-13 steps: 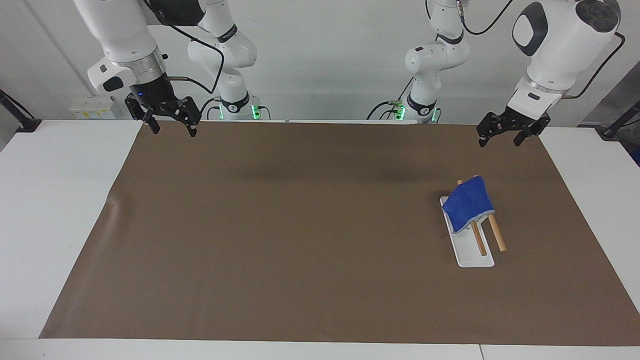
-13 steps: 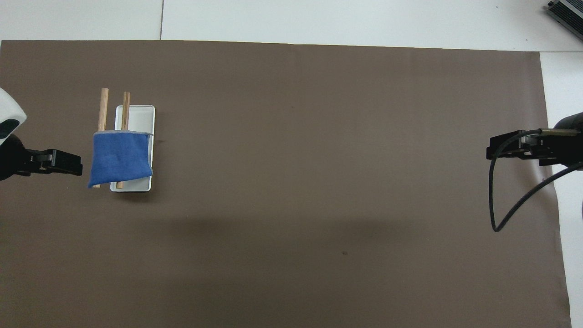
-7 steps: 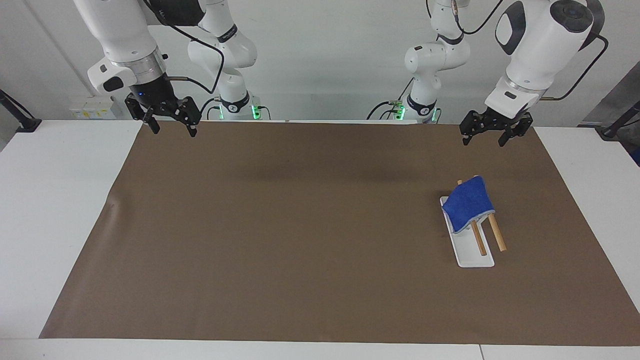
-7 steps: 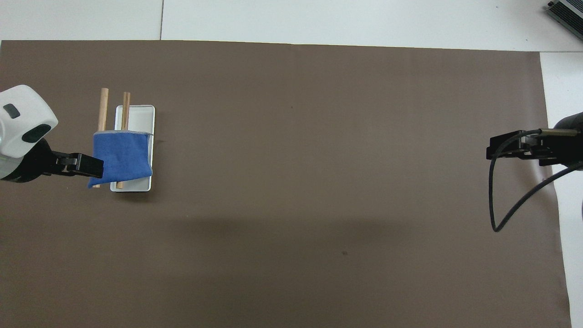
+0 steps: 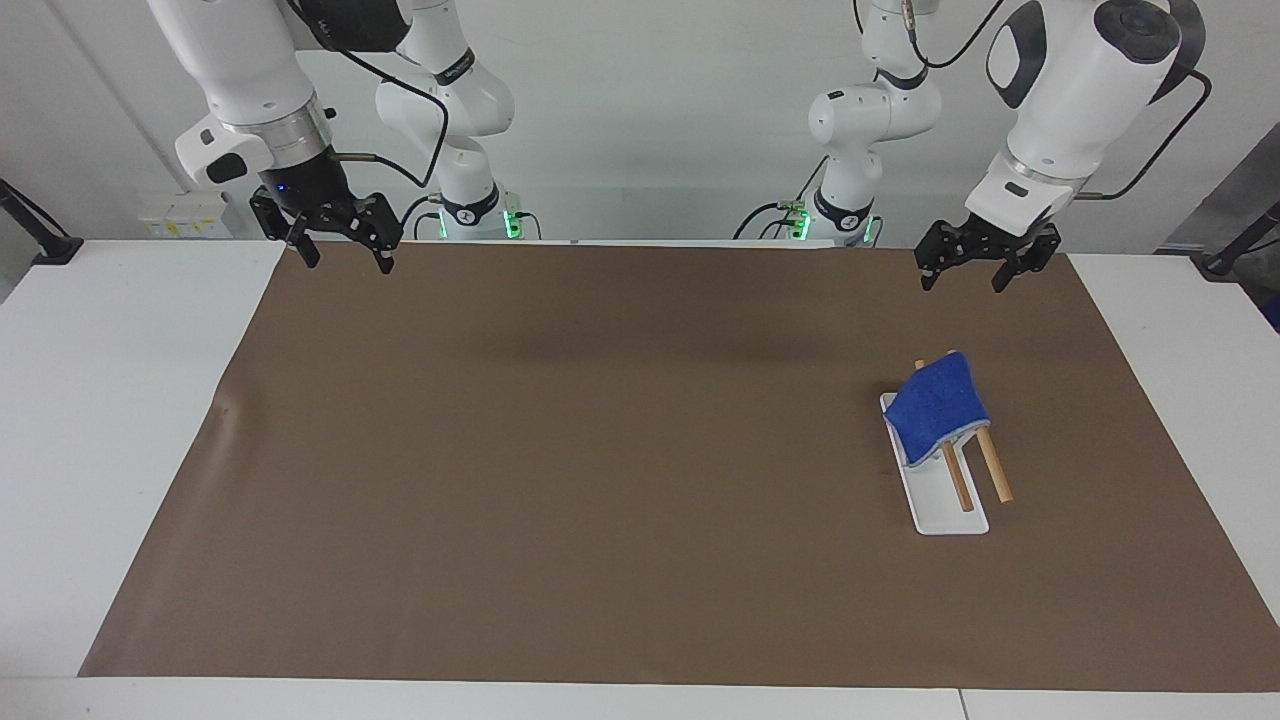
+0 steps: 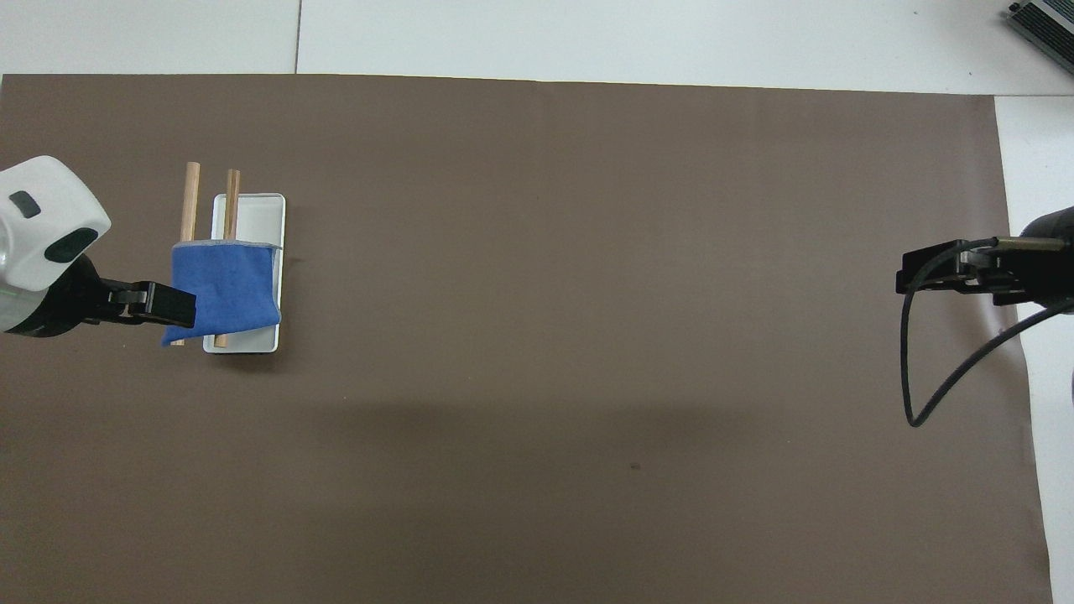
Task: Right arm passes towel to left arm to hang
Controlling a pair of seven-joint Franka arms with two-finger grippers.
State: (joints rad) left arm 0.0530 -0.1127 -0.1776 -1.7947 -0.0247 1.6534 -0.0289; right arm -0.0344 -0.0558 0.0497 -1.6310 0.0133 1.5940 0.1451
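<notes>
Here the towel (image 5: 937, 405) is seen draped over the rack (image 5: 945, 500), below the empty, open left pincer (image 5: 960, 281); the right pincer (image 5: 340, 255) is likewise held open, well apart.

White rectangular tray-like rack (image 5: 945, 510) (image 6: 262, 220) with two wooden rods (image 5: 993, 466) (image 6: 190, 200) stood on a brown paper mat (image 5: 600, 450) (image 6: 587, 294) over a white table (image 5: 100, 400) (image 6: 587, 38).

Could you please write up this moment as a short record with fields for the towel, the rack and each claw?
towel: blue towel draped over the rods at the rack's end nearer the robots
rack: white rack with two wooden rods, toward the left arm's end of the brown mat
left claw: left claw open, empty, raised, clear of the towel
right claw: right claw open, empty, waiting over the mat's side edge
</notes>
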